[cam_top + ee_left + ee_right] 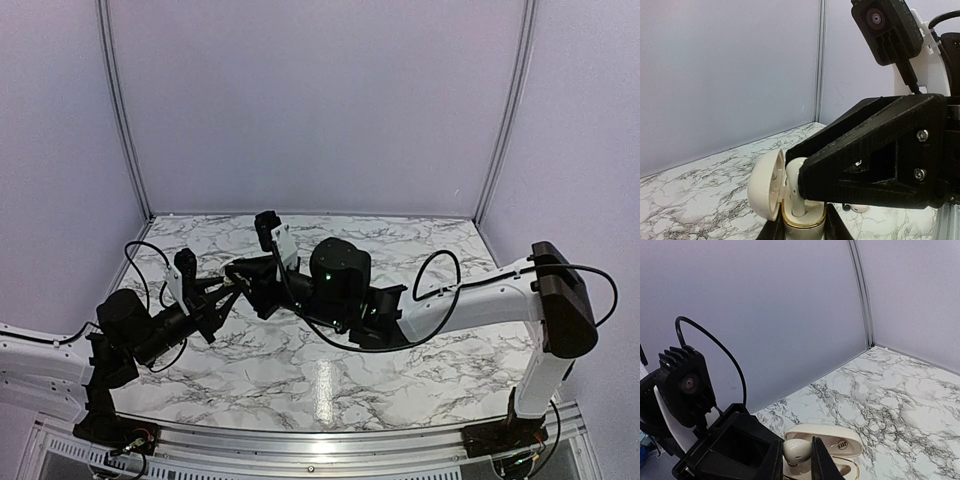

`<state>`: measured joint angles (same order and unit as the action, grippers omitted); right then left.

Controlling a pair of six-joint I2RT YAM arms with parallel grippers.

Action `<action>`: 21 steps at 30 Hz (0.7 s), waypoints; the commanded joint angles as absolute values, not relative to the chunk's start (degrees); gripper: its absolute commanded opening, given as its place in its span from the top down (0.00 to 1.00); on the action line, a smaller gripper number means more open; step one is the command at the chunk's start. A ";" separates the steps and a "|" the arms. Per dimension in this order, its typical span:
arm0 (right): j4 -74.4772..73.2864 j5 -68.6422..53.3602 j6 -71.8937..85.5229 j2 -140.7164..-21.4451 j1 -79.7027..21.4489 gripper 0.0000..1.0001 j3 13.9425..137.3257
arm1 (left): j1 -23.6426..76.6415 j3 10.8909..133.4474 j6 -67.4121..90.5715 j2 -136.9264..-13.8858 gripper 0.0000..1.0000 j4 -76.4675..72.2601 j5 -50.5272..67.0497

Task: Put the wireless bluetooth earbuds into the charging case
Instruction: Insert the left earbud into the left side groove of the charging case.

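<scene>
Pinching white earbud [796, 450] partway inside open charging case [765, 187] with right gripper [797, 459], bottom centre; clamping case with left gripper [803, 231]; seating unfinished.

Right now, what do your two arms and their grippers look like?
The left arm and right arm have white links, black joint housings and looping black cables. A green light glows on the right arm's wrist housing. The right gripper is a black ribbed wedge with silver screws; the left gripper is black too. Each wrist carries a black camera on a white bracket.
</scene>
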<state>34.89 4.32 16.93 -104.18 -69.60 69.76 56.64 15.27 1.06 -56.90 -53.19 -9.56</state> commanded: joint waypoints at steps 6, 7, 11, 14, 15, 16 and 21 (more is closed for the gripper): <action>29.80 4.31 17.23 -105.25 -70.49 0.76 68.53 | 56.78 16.44 0.79 -55.20 1.00 -58.97 -9.95; 29.72 4.31 17.24 -105.22 -70.49 0.75 68.61 | 56.78 16.44 0.79 -55.27 1.00 -58.97 -9.86; 29.45 4.54 17.23 -105.05 -70.49 0.72 68.72 | 56.78 16.52 0.87 -55.53 1.00 -58.96 -9.35; 29.53 4.63 17.23 -104.99 -70.49 0.71 68.73 | 56.78 16.57 0.97 -55.63 1.00 -58.95 -9.17; 29.53 4.64 17.23 -105.02 -70.49 0.69 68.73 | 56.78 16.61 0.90 -55.70 1.00 -58.97 -9.10; 29.53 4.63 17.23 -104.89 -70.53 0.69 68.73 | 56.78 16.61 0.88 -55.72 1.00 -58.96 -9.05; 29.12 5.13 16.57 -104.13 -70.49 0.62 69.22 | 56.78 16.53 1.04 -55.81 1.00 -58.97 -8.59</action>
